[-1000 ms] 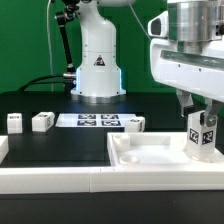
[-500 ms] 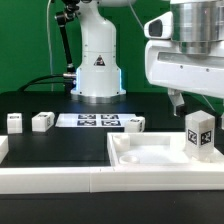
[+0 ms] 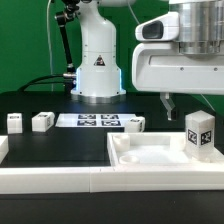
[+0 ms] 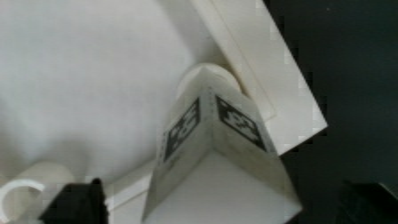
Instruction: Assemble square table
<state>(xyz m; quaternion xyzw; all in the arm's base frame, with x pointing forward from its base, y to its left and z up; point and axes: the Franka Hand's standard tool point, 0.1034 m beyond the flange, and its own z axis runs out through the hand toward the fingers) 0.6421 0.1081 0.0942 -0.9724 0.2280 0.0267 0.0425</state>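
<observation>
The white square tabletop [image 3: 150, 160] lies on the exterior view's right, rims up. One tagged white leg [image 3: 201, 136] stands upright in its near right corner; it also shows in the wrist view [image 4: 214, 130] against the tabletop's rim [image 4: 267, 70]. My gripper [image 3: 190, 104] hangs just above this leg, open and empty, with one dark finger [image 3: 167, 103] visible. In the wrist view the gripper [image 4: 217, 205] has a finger on each side of the leg, apart from it. Three loose legs lie on the black surface: a first [image 3: 14, 122], a second [image 3: 42, 121] and a third [image 3: 135, 123].
The marker board [image 3: 88, 120] lies flat behind the loose legs. The arm's white base [image 3: 97, 60] stands at the back. A long white rail [image 3: 55, 180] edges the front of the work surface.
The gripper has opened and let go of the standing leg. The leg stays upright in the tabletop's corner.
</observation>
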